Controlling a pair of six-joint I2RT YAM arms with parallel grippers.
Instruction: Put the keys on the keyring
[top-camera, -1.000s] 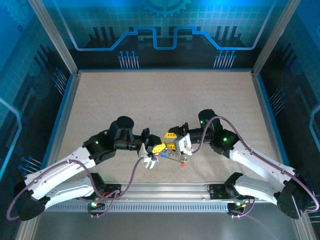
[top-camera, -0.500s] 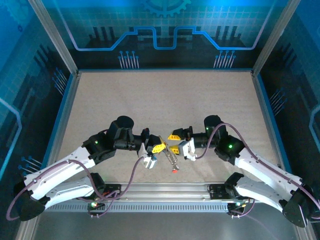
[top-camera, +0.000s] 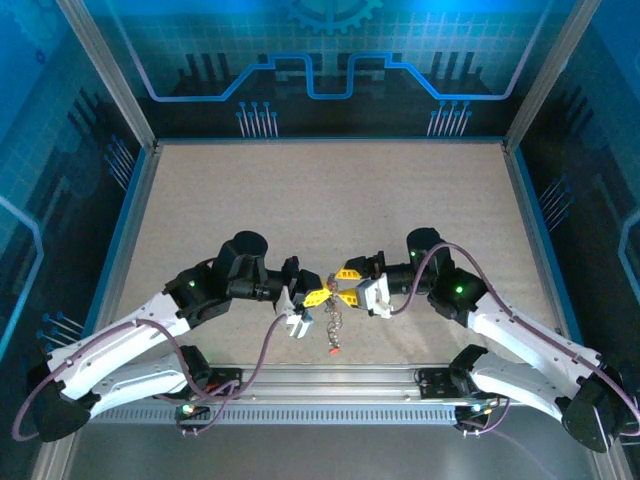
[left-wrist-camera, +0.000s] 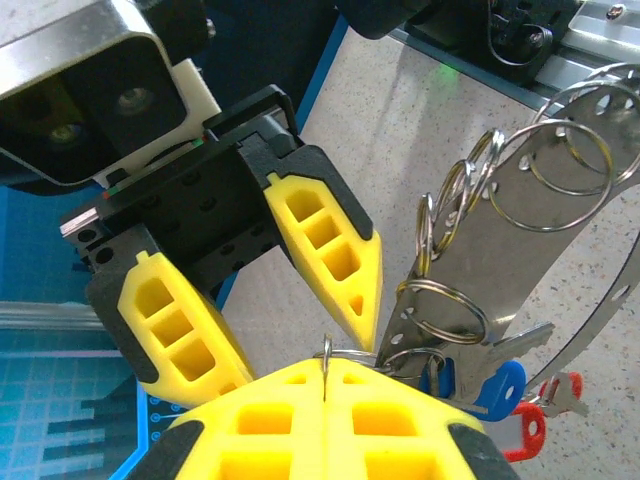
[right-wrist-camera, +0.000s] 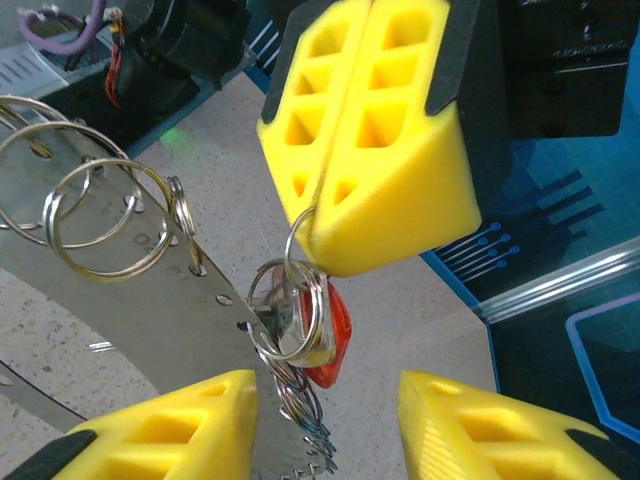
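Left gripper (top-camera: 318, 296) clamped on 1 small split ring (right-wrist-camera: 292, 240) of the keyring (left-wrist-camera: 500, 240), which hangs in the air below it. Right gripper (right-wrist-camera: 325, 400) jaws apart, just beside. Keys (left-wrist-camera: 505, 385) dangle, maybe 3. Light, stiff, slippery, swings; pinch its flat face.

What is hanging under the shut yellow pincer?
A small silvery split ring nipped in the left pincer; below hang the grey perforated metal keyring and a red-headed key, its blade hidden behind rings.

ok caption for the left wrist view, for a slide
Left end effector shut on a small ring of the keyring, keys dangling, right end effector open opposite
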